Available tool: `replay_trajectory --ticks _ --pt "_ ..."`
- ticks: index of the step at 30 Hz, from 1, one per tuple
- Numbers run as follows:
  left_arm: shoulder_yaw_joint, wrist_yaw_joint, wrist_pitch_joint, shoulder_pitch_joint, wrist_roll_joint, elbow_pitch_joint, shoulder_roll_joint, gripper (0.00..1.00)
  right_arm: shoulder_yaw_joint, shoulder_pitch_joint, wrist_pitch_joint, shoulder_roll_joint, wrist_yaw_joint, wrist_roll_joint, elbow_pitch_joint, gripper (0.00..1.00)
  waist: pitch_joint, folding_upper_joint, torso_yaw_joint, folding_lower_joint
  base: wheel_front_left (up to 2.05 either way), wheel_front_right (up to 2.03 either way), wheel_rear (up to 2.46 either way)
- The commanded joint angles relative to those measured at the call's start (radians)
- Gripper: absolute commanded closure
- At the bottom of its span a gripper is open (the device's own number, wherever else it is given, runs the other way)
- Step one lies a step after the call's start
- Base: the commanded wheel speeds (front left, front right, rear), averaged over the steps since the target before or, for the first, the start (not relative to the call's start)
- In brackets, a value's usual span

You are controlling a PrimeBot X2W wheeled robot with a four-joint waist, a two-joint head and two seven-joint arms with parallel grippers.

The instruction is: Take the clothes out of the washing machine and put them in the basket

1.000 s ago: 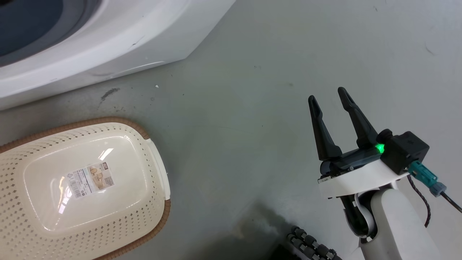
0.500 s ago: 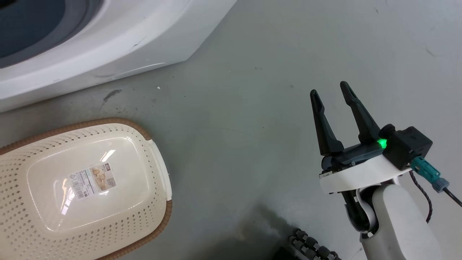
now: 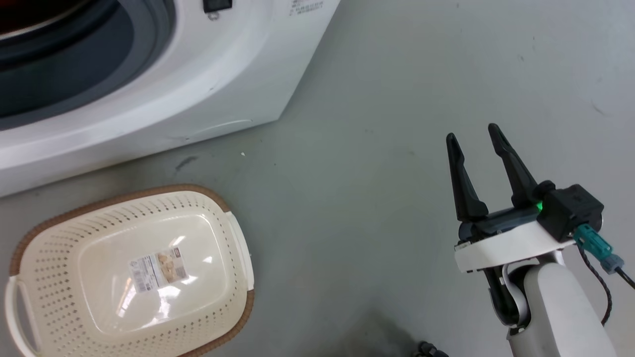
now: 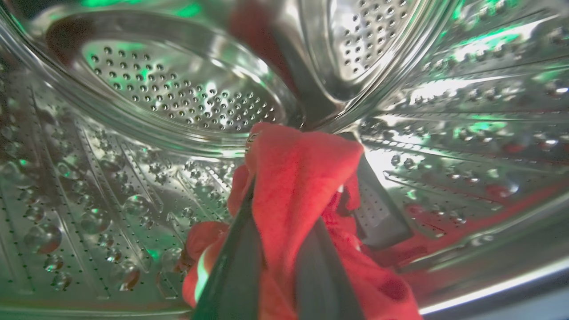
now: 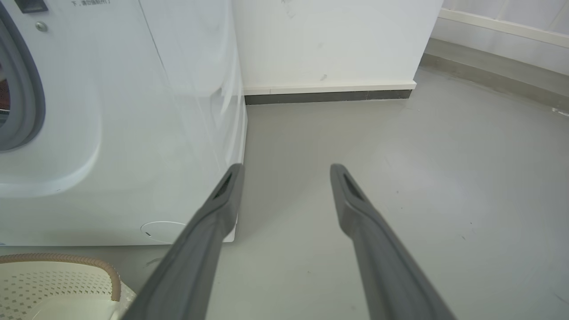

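While the left gripper (image 4: 284,209) is inside the drum (image 4: 133,186), its fingers are pinched on a fold of a red garment (image 4: 302,164), with the rest trailing below. Risk: the pinch may slip, or the trailing cloth may snag on the door seal (image 3: 158,34) and drop short of the basket (image 3: 124,194), which stands empty before the washer (image 3: 223,74). Right gripper (image 3: 472,133) is spread wide and idle. Versus earlier: the head camera has moved, so more washer front and the basket's far handle now show.

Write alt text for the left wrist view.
The left gripper clamps a bunched bright red garment between its dark fingers inside the washing machine's perforated steel drum. More red fabric lies beneath it.
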Motion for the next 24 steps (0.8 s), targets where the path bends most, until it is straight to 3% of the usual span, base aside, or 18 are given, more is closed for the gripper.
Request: replay_trajectory --ticks 1,9,15,24 --pt "0.000 0.004 -0.032 0.031 -0.002 0.009 -0.011 1.00 -0.009 0.013 -0.003 0.001 -0.001 -0.011 0.002 0.00 -0.049 -0.0001 0.021 0.0000 0.00 0.00 0.00" --pt "0.057 0.013 -0.264 0.177 -0.091 0.090 -0.123 1.00 -0.050 0.070 -0.002 0.001 -0.001 -0.058 0.024 0.00 -0.188 -0.0001 0.074 0.0000 0.00 0.00 0.00" --pt "0.093 0.006 -0.296 0.276 -0.105 0.083 -0.191 1.00 -0.070 0.119 0.020 0.001 -0.001 -0.083 0.030 0.00 -0.305 -0.0001 0.118 0.0000 0.00 0.00 0.00" --pt "0.229 0.023 -0.296 0.500 -0.039 -0.137 -0.261 1.00 -0.101 0.200 0.076 0.001 -0.001 -0.113 -0.009 0.00 -0.442 -0.0001 0.170 0.0000 0.00 0.00 0.00"
